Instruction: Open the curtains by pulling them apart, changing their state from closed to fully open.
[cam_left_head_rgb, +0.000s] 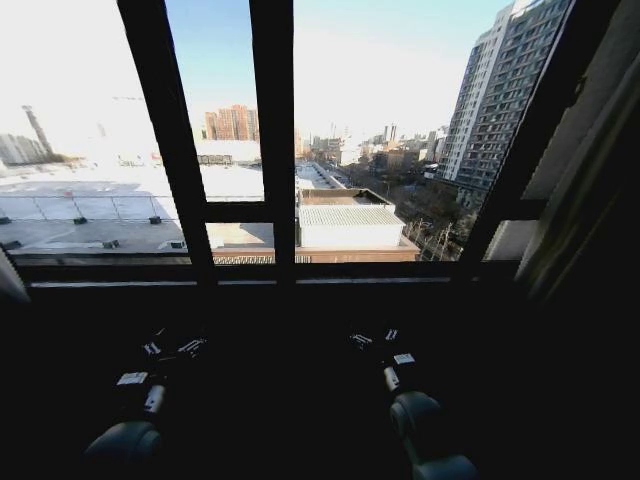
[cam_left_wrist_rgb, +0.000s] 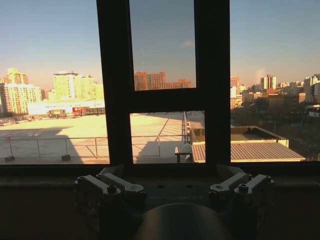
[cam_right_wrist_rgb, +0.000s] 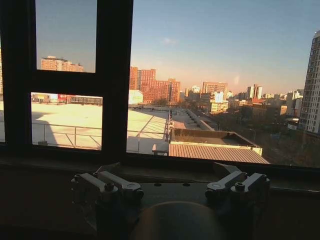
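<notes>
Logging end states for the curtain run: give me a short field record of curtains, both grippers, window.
curtains: drawn aside; a bunched panel at the right edge, a sliver of fabric at the left
window: glass uncovered, dark frame bars and city visible
left gripper: low before the sill, open, empty
right gripper: low before the sill, open, empty

Both arms are dark, nearly black in the shadow under the window, with rounded, glossy joint housings and small white labels near the wrists. The left claw (cam_left_wrist_rgb: 175, 187) and right claw (cam_right_wrist_rgb: 171, 186) each show pale metal linkage bars pinned with round-headed screws; faint lettering on the left claw's body may read "GALBOT".
</notes>
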